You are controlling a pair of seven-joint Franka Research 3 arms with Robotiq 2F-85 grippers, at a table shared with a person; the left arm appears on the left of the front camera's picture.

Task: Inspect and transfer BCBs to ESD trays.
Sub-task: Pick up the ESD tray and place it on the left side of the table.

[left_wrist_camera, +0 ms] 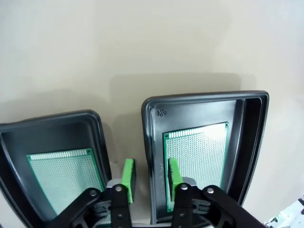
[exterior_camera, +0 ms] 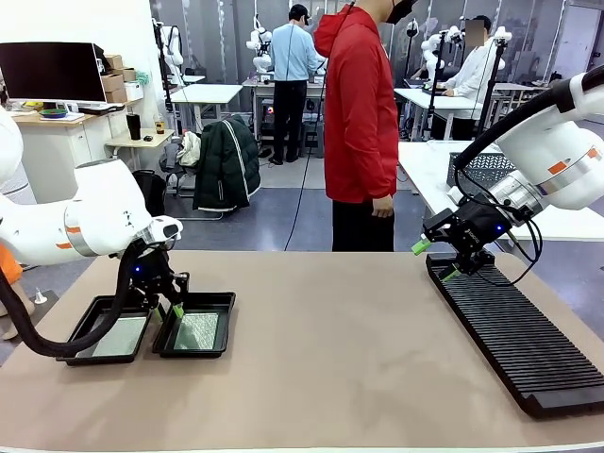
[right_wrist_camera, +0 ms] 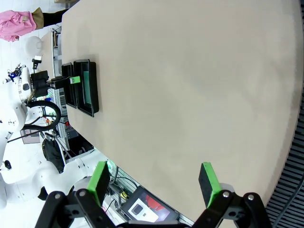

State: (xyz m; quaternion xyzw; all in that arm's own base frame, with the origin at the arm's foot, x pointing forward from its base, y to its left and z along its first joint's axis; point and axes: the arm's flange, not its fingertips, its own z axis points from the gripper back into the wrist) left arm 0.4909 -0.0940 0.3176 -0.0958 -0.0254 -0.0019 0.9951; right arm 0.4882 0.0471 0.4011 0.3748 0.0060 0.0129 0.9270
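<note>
Two ESD trays are being shown side by side on the counter [exterior_camera: 340, 377] near its left edge. In the left tray [exterior_camera: 77, 335] a BCB [exterior_camera: 121, 338] is lying flat on the floor, and in the right tray [exterior_camera: 223, 326] a second BCB [exterior_camera: 197, 331] is lying flat as well.

The left claw [exterior_camera: 168, 304] is being held low over the facing rims of the trays. In the left wrist view its jaws are being seen parted, with one green pad [left_wrist_camera: 127, 176] over the gap between the trays and the other [left_wrist_camera: 173, 172] just inside the right tray, beside the board's edge; nothing is being gripped.

The right claw [exterior_camera: 436, 260] is being held above the far end of the long black slotted rack [exterior_camera: 514, 340], released and wide apart, with nothing between its pads.

A person in a red jacket [exterior_camera: 361, 113] is being seen standing at the far side.
</note>
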